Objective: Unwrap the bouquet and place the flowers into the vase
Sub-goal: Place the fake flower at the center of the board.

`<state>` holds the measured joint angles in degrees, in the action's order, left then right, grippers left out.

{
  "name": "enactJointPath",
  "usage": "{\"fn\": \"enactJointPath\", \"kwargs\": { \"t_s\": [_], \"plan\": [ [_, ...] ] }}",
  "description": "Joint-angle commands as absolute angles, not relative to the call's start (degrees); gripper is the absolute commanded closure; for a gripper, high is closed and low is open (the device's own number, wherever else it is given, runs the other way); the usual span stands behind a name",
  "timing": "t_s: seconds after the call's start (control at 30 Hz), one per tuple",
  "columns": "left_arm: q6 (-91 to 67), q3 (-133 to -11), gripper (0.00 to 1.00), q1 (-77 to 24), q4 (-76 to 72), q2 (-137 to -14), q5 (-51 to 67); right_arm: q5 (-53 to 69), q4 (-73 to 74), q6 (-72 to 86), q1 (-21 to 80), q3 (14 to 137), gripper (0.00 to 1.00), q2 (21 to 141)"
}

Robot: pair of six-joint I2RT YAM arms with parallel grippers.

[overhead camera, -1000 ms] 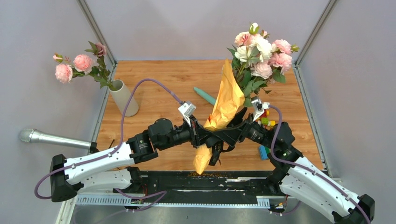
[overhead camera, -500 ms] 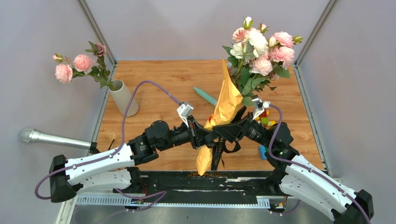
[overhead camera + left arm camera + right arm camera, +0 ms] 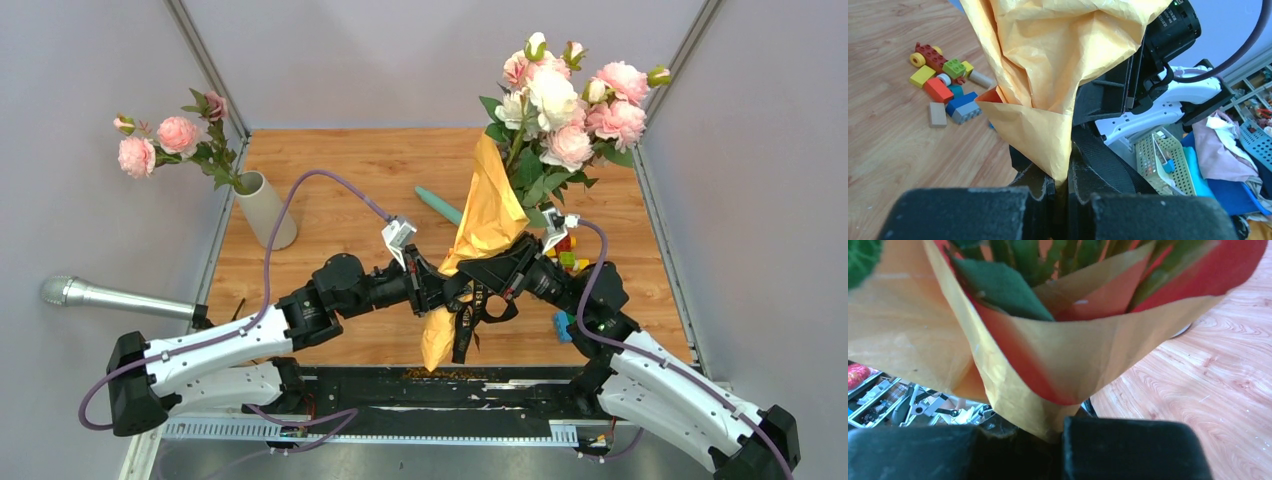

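Top external view: I see the bouquet (image 3: 487, 215), crinkled orange-tan paper around pink and white artificial flowers (image 3: 565, 100), held up well right of the plain off-white cylindrical vase (image 3: 265, 210). Its long axis stands nearly upright, with the blooms on top and leaning away from the vase. The left gripper (image 3: 437, 290) and right gripper (image 3: 478, 285) meet at its lower half. Only the wrist views show me each pair of jaws pinched closed on a paper fold. The left wrist view also shows coloured toy blocks (image 3: 943, 85).

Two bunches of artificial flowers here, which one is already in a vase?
The small pink bunch at the far left, stems in the off-white cylindrical vase. The larger pink-and-white bunch is wrapped in crinkled orange-tan paper.
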<state>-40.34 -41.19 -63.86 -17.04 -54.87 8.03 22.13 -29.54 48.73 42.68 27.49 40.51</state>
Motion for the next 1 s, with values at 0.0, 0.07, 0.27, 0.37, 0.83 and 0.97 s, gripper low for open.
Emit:
{"fn": "enactJointPath", "kwargs": {
  "t_s": [0.0, 0.07, 0.27, 0.37, 0.83, 0.97],
  "plan": [
    [-35.9, -44.2, 0.91, -61.4, -17.0, -53.5, 9.9, 22.1, -29.0, 44.9, 43.0, 30.5, 1.0, 39.2],
    [-33.5, -46.4, 0.74, -59.2, -9.3, -53.0, 11.6, 22.0, -26.9, 43.3, 43.0, 31.3, 1.0, 38.6],
    [-26.4, -54.9, 0.02, -50.7, 12.6, -54.3, 16.8, 14.5, -5.7, 35.1, 43.0, 39.0, 1.0, 36.7],
    [-18.8, -59.6, 0.0, -47.7, 23.0, -55.2, 17.0, 8.3, 9.2, 30.1, 43.0, 45.3, 1.0, 35.9],
    [-4.7, -66.6, 0.0, -34.9, 28.9, -52.5, 12.5, 9.5, 40.0, 33.2, 43.2, 52.9, 1.0, 37.3],
    [-1.9, -62.7, 0.0, -34.8, 26.0, -51.7, 6.8, 5.6, 36.6, 38.6, 46.9, 46.3, 1.0, 39.9]
  ]
}}
